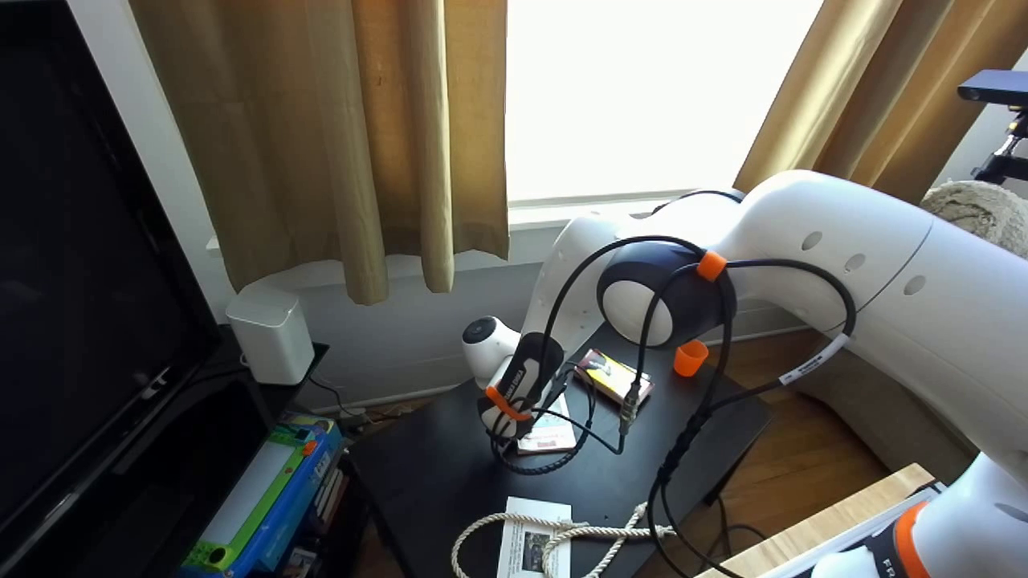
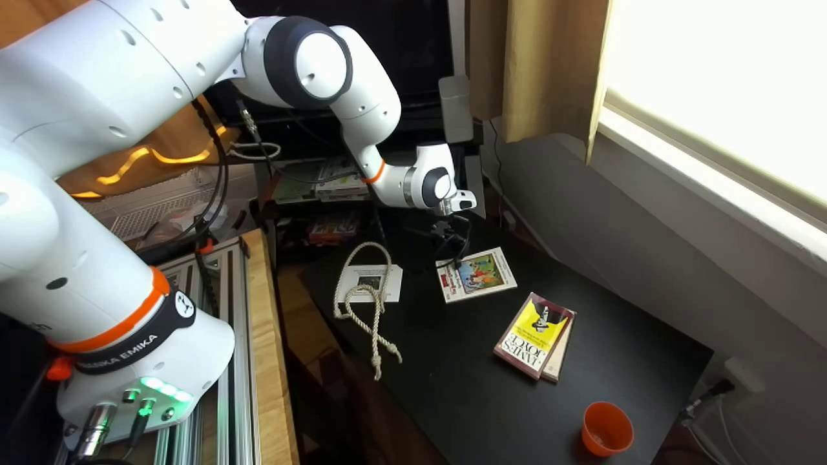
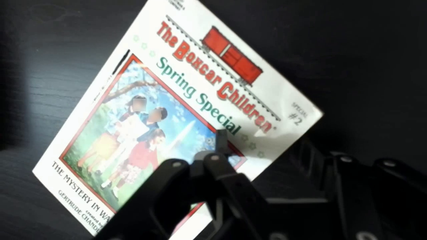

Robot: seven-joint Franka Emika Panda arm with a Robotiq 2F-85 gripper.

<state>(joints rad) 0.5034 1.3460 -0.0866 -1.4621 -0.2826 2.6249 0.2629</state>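
Observation:
A white children's book (image 3: 186,83) with red and green lettering lies face up on the black table (image 2: 452,361). It shows in both exterior views (image 1: 552,436) (image 2: 483,274). My gripper (image 3: 267,150) is open and empty, with a wide gap between its fingers. In the wrist view one finger overlaps the book's cover and the other is beyond the book's edge, over dark tabletop. In an exterior view the gripper (image 2: 452,237) is low beside the book; I cannot tell whether it touches. In an exterior view the arm and cables mostly hide the fingers.
A James Joyce book (image 2: 536,336) rests on another book (image 2: 561,349). An orange cup (image 2: 607,427) stands near the table's end. A knotted rope (image 2: 376,329) lies across a white printed item (image 2: 393,281). A television (image 1: 80,241) and white box (image 1: 273,337) stand beside the table.

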